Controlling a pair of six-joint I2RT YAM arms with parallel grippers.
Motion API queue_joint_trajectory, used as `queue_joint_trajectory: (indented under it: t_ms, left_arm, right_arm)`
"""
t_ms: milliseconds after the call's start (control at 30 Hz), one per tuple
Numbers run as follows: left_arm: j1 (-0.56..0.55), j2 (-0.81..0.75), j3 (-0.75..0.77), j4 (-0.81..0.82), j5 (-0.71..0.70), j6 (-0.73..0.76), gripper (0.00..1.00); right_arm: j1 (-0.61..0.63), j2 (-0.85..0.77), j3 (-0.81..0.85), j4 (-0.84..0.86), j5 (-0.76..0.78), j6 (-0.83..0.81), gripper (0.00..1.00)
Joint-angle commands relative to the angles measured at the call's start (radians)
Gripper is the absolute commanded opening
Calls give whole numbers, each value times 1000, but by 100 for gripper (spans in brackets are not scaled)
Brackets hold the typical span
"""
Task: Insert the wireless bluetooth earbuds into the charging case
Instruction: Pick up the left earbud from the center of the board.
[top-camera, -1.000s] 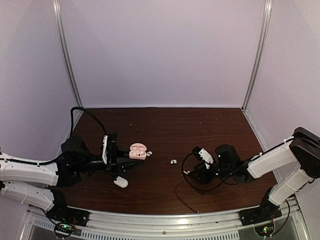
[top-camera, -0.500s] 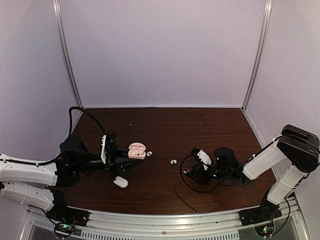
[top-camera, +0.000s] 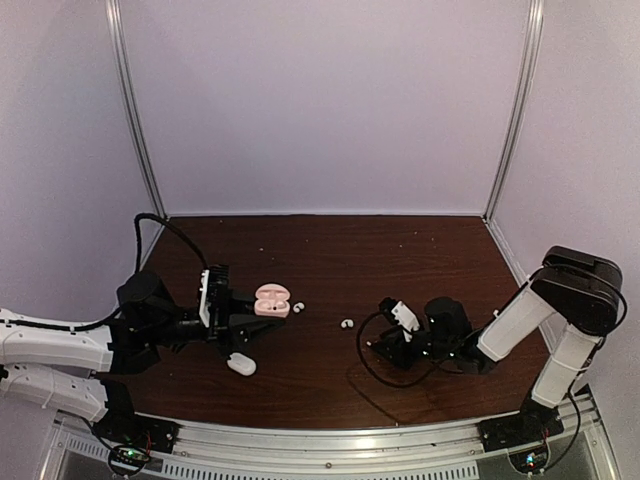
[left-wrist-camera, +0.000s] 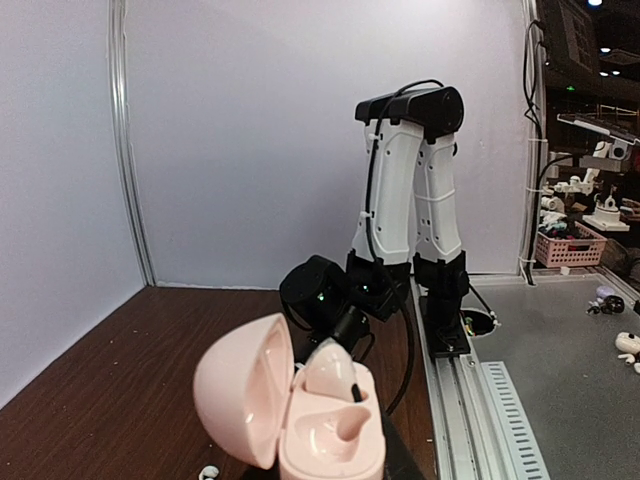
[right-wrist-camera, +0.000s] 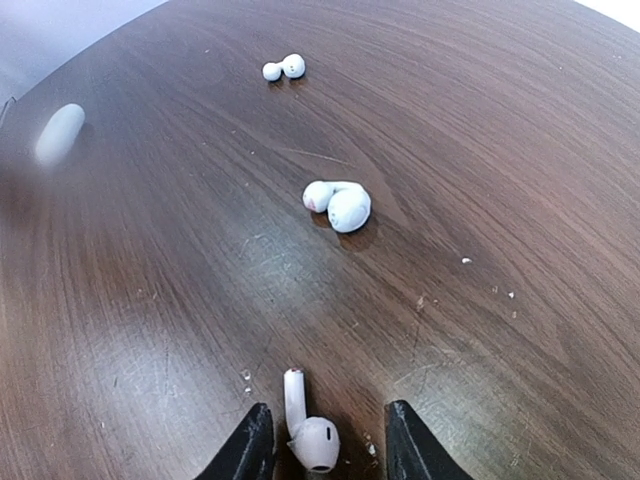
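The pink charging case (left-wrist-camera: 300, 415) stands open, lid tipped left, with my left gripper (top-camera: 252, 314) shut on its base; the fingers are hidden under it in the left wrist view. The same case (top-camera: 272, 299) shows left of centre from above. A white stemmed earbud (right-wrist-camera: 308, 428) lies on the table between the fingers of my right gripper (right-wrist-camera: 329, 422), which is open with a gap on each side. A rounder white earbud (right-wrist-camera: 338, 205) lies further ahead of it, also visible from above (top-camera: 347, 323). Another small white earbud (top-camera: 299, 306) rests beside the pink case.
A white oval case (top-camera: 241, 365) lies near the left arm, and it (right-wrist-camera: 60, 132) appears at the far left of the right wrist view. The dark wooden table (top-camera: 400, 260) carries small crumbs. The right arm's black cable (top-camera: 365, 375) loops above the table.
My right gripper has dropped low over the table and its jaws have narrowed around the stemmed earbud. The left arm with the pink case has barely moved.
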Motion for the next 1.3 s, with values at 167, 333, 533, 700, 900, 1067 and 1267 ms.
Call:
queue_joint_trajectory:
  t_ms: [167, 333, 533, 700, 900, 1067, 1267]
  left_arm:
    - [7, -32, -8, 25, -12, 16, 0]
    - [8, -42, -14, 18, -17, 16, 0]
    - [8, -45, -14, 20, -16, 15, 0]
    - [7, -46, -13, 17, -16, 17, 0]
    - [7, -48, -13, 11, -20, 16, 0]
    - [7, -48, -11, 7, -25, 17, 0]
    - [7, -43, -13, 4, -30, 21, 0]
  right_arm:
    - [18, 63, 9, 41, -31, -17, 35]
    - [51, 57, 4, 25, -5, -15, 33]
    - [73, 55, -33, 57, 30, 12, 33]
    - [81, 58, -48, 71, 45, 25, 35]
    - [92, 57, -60, 79, 80, 30, 30]
    - [97, 44, -43, 42, 105, 25, 24]
    - [98, -58, 1, -111, 99, 47, 16]
